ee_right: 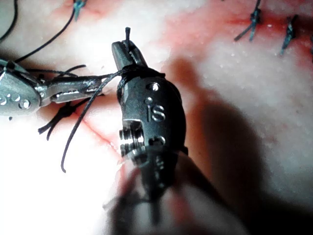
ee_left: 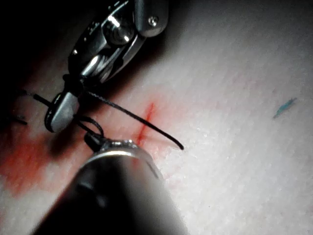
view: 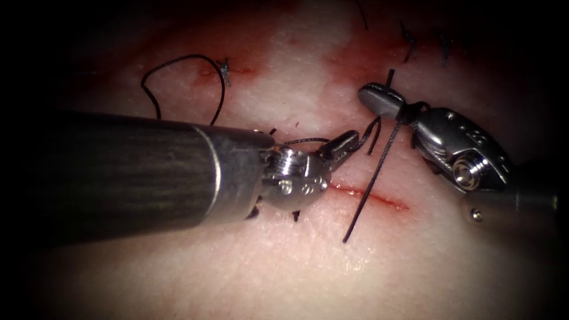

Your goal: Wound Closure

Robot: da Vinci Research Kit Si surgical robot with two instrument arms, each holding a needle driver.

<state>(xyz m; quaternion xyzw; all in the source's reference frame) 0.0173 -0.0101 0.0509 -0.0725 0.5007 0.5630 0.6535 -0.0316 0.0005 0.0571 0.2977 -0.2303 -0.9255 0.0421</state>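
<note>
We see two metal needle drivers over pale, moist tissue [view: 284, 266] w/ a thin red cut [view: 379, 200] near centre. Left tool [view: 341, 147] comes in from the left on a dark ribbed shaft; its jaws are together on black thread [view: 368, 188] just above the cut. Right tool [view: 382, 98] comes from the right; thread wraps around its jaws near the wrist, and a short end pokes out past them. Those jaws are together. A loose tail of thread crosses the cut and ends on the near side. Far left, a thread loop [view: 178, 65] lies by a knotted stitch [view: 225, 70]; more knotted stitches [view: 409, 44] sit far right amid red fluid [view: 349, 62]. We can't spot the needle. We judge the thread light, limp, braided and easily frayed: best held a little back from its end. Tissue looks soft, slick, tearable.
</note>
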